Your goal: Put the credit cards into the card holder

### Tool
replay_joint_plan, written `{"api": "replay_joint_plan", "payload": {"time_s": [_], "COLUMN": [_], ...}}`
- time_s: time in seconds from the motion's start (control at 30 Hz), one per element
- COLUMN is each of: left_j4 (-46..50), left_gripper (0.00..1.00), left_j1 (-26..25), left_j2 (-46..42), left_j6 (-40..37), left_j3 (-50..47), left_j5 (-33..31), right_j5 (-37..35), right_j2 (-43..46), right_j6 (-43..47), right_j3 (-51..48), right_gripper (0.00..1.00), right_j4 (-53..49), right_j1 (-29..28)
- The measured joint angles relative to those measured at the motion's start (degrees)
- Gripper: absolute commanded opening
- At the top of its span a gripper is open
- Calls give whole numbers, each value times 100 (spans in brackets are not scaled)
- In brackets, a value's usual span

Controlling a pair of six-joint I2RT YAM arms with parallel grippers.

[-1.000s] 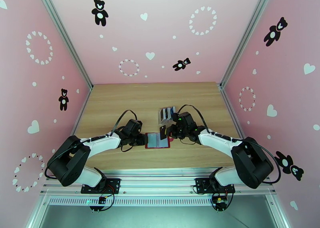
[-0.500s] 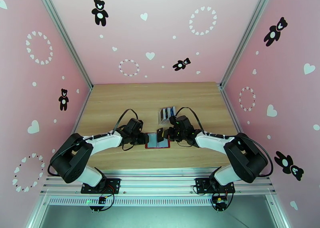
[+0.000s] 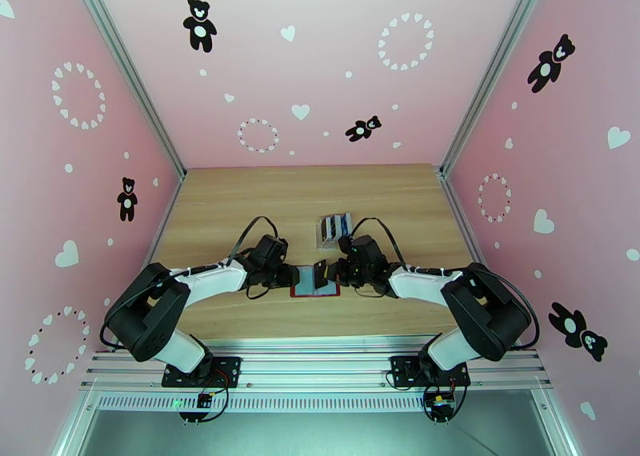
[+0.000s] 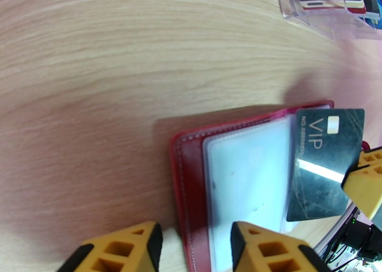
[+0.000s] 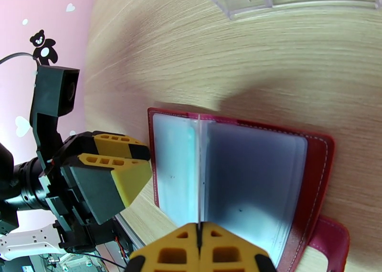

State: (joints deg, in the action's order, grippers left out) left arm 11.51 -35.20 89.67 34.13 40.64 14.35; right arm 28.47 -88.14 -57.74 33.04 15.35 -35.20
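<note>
**Left wrist cam: black card poised over open holder, not yet in**

Left wrist view showed the dark-red leather-like folding card holder (image 4: 188,192) lying open and flat on the light wooden table (image 4: 95,77), clear-grey inner sleeves facing up. The R gripper (image 5: 199,227) was clamped tight on the glossy black plastic VIP card (image 4: 324,163), pinching its edge. The card stood upright over the holder's middle, near the fold. From the R wrist cam it read edge-on, roughly lined up w/ a sleeve's free edge. Whether it touched the sleeve, couldn't tell.

The L gripper (image 4: 193,242) sat at the holder's left end, jaws part-way apart and gripping nothing. One finger was over the sleeves, the other on the table side of the red cover. Whether it pressed the holder down, couldn't tell.

A clear plastic slotted rack (image 3: 334,231) w/ more cards stood just beyond the holder's far side.

Judgement: the step in hand was feeding the card into a sleeve mouth. Which way the pocket opened wasn't clear. To do it well:
- Drop the card's angle till nearly flat w/ the sleeve.
- Square its leading edge to the opening, then slide slowly.
- The L gripper should pin the holder so it can't skid.
- Let go only once most of the card is inside.

Likely snags: the corner catching the sleeve lip, or the card shoving the whole holder along.
</note>
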Motion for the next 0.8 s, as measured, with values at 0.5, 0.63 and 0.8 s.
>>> {"api": "replay_joint_plan", "payload": {"time_s": [0.5,0.63,0.8], "left_j4": [-79,-168,-264], "left_gripper": [46,46,46], "left_j1": [-26,-26,-26], "left_j2": [0,-20,-50], "left_j6": [42,66,109], "left_j3": [-33,-87,-151], "left_j5": [-4,-7,-7], "right_j5": [39,33,11], "right_j2": [0,0,0], "right_j6": [-55,-81,-120], "right_j3": [-61,-116,-162], "right_gripper": [0,0,0], "right_j4": [195,199,245], "right_j1": [-74,-92,-136]}}
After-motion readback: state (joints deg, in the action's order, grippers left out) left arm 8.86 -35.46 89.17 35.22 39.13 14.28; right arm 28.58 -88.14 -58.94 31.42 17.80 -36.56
